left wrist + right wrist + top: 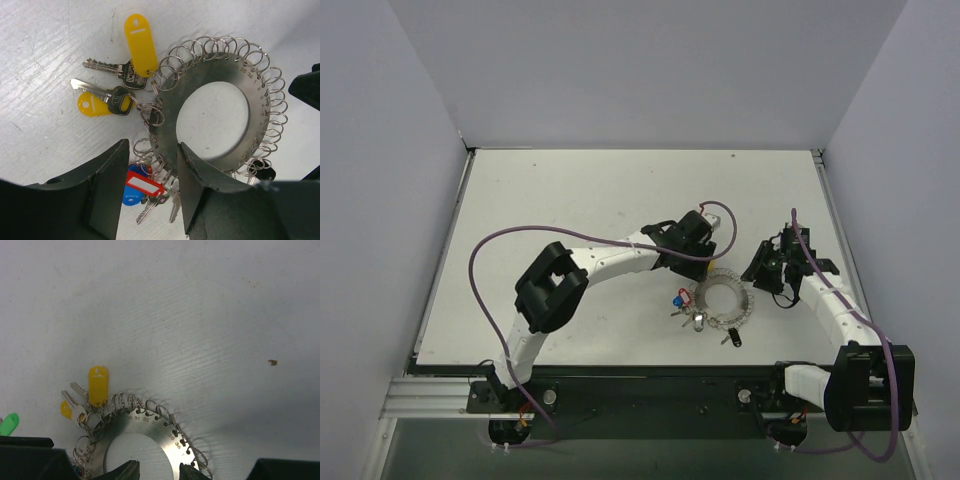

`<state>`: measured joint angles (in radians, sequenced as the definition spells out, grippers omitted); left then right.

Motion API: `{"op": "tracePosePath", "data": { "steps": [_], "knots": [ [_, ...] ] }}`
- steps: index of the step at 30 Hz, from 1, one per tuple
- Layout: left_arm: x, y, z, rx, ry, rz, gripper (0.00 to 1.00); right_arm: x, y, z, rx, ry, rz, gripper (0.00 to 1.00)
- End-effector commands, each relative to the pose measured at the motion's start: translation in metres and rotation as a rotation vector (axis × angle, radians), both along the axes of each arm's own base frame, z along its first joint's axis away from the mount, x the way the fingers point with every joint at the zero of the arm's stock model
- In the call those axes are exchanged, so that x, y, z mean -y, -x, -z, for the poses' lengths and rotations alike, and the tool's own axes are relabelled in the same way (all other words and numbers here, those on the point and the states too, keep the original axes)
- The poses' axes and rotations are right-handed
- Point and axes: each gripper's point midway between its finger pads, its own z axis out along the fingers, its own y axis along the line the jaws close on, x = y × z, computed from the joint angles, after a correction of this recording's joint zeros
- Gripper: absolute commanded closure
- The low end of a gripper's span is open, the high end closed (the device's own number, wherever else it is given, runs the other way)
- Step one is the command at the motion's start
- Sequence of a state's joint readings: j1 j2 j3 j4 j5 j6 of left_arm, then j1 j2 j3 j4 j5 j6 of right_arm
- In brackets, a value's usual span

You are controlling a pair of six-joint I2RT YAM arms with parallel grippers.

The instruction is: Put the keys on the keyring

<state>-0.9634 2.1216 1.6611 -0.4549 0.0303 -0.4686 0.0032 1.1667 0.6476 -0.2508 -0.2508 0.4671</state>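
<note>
The keyring is a flat silvery disc with a wide hole and many small wire loops round its rim. In the left wrist view the keyring carries two keys with yellow tags, and keys with a red tag and a blue tag. My left gripper is open, and its jaws straddle the disc's rim over the red-tagged keys. My right gripper is open low over the disc, with only its fingertips in view. A green tag shows at the left edge.
A black-headed key lies just below the ring, near the table's front edge. My left gripper and right gripper flank the ring closely. Grey walls enclose the white table on three sides.
</note>
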Motion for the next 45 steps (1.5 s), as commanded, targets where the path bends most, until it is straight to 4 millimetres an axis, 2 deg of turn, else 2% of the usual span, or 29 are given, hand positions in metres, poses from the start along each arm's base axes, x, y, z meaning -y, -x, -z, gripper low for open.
{"op": "tracePosePath", "data": {
  "steps": [1,18,21,24,25,29,33,36,37,41,42,44,45],
  "knots": [
    [0.012,-0.005,-0.011,0.016,0.027,-0.011,0.48,0.002,-0.004,-0.014,0.031,0.009,-0.006,0.63],
    [0.024,-0.007,0.010,0.005,0.039,-0.010,0.58,0.002,-0.001,-0.011,0.018,0.017,-0.011,0.62],
    [0.025,-0.008,0.010,0.011,0.049,-0.015,0.64,0.002,0.000,-0.010,0.013,0.013,-0.010,0.62],
    [0.025,-0.009,0.011,0.017,0.048,-0.024,0.73,0.001,-0.001,-0.011,0.015,0.013,-0.012,0.62],
    [0.024,-0.011,0.010,0.019,0.049,-0.029,0.81,0.001,-0.001,-0.011,0.016,0.011,-0.012,0.62],
    [0.024,-0.012,0.009,0.031,0.052,-0.031,1.00,0.001,-0.001,-0.011,0.018,0.012,-0.014,0.62],
    [0.020,-0.016,0.007,0.062,0.036,-0.034,1.00,0.000,-0.001,-0.014,0.024,0.005,-0.016,0.62],
    [0.013,-0.019,-0.006,0.113,0.039,-0.029,1.00,-0.001,-0.002,-0.019,0.039,-0.001,-0.019,0.62],
    [0.010,-0.019,-0.020,0.145,0.046,-0.026,1.00,-0.002,-0.002,-0.021,0.044,-0.005,-0.022,0.62],
    [-0.003,-0.017,-0.054,0.222,0.061,0.018,1.00,-0.010,-0.005,-0.037,0.101,-0.039,-0.053,0.62],
    [-0.007,-0.017,-0.073,0.253,0.083,0.027,1.00,-0.012,-0.007,-0.042,0.120,-0.052,-0.063,0.61],
    [-0.015,-0.012,-0.081,0.286,0.072,0.074,1.00,-0.023,-0.009,-0.055,0.172,-0.100,-0.104,0.52],
    [-0.019,-0.008,-0.096,0.303,0.083,0.088,1.00,-0.026,-0.010,-0.061,0.197,-0.111,-0.116,0.49]
  ]
}}
